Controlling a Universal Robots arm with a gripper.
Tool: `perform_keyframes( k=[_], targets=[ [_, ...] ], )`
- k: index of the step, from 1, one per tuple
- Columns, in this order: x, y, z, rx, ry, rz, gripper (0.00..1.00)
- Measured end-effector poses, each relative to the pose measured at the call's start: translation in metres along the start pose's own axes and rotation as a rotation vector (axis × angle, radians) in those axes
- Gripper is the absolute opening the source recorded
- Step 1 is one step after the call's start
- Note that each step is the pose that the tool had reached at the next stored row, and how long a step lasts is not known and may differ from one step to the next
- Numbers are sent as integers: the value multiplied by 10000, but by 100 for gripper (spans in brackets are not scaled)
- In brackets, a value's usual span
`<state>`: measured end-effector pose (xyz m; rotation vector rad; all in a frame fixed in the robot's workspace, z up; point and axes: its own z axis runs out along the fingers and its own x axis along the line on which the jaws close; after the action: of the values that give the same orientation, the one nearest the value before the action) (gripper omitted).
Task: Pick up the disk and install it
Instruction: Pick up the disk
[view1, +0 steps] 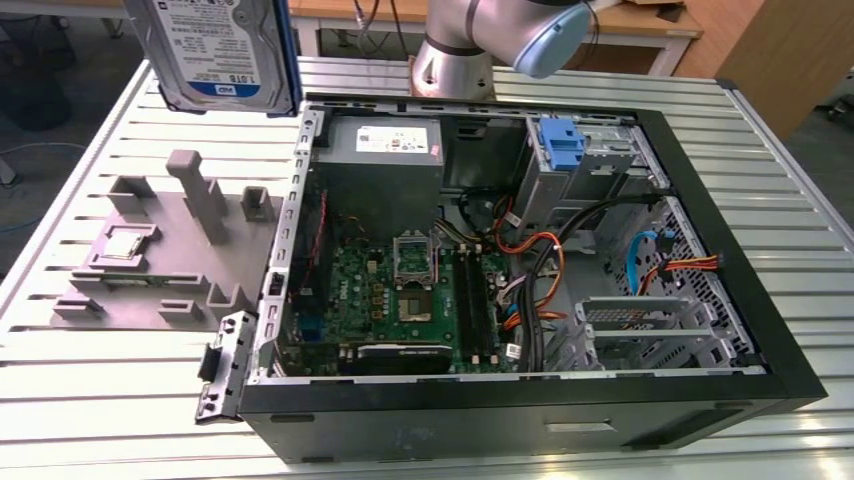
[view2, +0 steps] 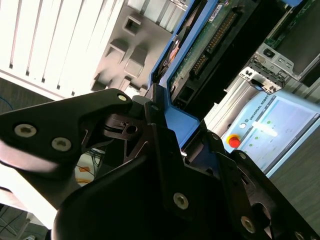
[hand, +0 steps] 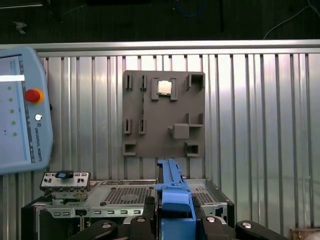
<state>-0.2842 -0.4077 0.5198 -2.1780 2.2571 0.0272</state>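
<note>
Disk (view1: 220, 50): lifted clear of the table, upright, its white-and-blue label facing the exterior camera. It is at the far end of the exterior view's left, apart from the case.
Gripper (hand: 175, 222): in the first wrist view its black fingers (hand: 145, 225) sit on either side of the disk's blue frame, clamped on it (the second wrist view shows the same grip side-on, with the drive's green circuit board showing).
Computer case (view1: 534, 425): open, lying on its side on the slatted table (view1: 107, 400), to the exterior view's right of the disk.
Inside the case: the motherboard (view1: 387, 300) is on the left half, the power supply (view1: 387, 145) at the far left, and orange and black cables run through the middle.
Drive bay: at the far right of the case, with a blue bracket (view1: 566, 148) in it.
Fixture plate (view1: 147, 290): grey, flat on the table just left of the case; a small square chip (view1: 124, 243) rests in one pocket.
Teach pendant (hand: 20, 110): seen in the first wrist view beside the plate, apart from it.
Robot arm (view1: 461, 50): stands at the table's far edge, behind the case.
</note>
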Motion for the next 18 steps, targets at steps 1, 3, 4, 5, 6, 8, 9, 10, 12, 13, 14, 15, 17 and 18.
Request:
perform_keyframes(
  k=[1,3,4,5,6,8,9,10,12,13,14,15,17,18],
  targets=[
    [0,-5,0,0,0,0,36],
    [-1,-12,0,-1,1,0,36],
    [0,-13,0,0,0,1,36],
    [0,-13,0,0,0,2,36],
    [0,-14,0,0,0,0,36],
    [-1,-15,0,0,1,0,36],
    [-1,-20,0,-1,1,-1,36],
    [-1,-27,0,0,0,-2,36],
    [1,-40,0,-1,0,0,36],
    [2,-45,1,0,0,0,36],
    [4,-48,1,0,0,0,36],
    [4,-54,1,0,0,0,36],
    [5,-58,1,0,0,1,36],
    [5,-59,1,0,0,1,36]
  ],
)
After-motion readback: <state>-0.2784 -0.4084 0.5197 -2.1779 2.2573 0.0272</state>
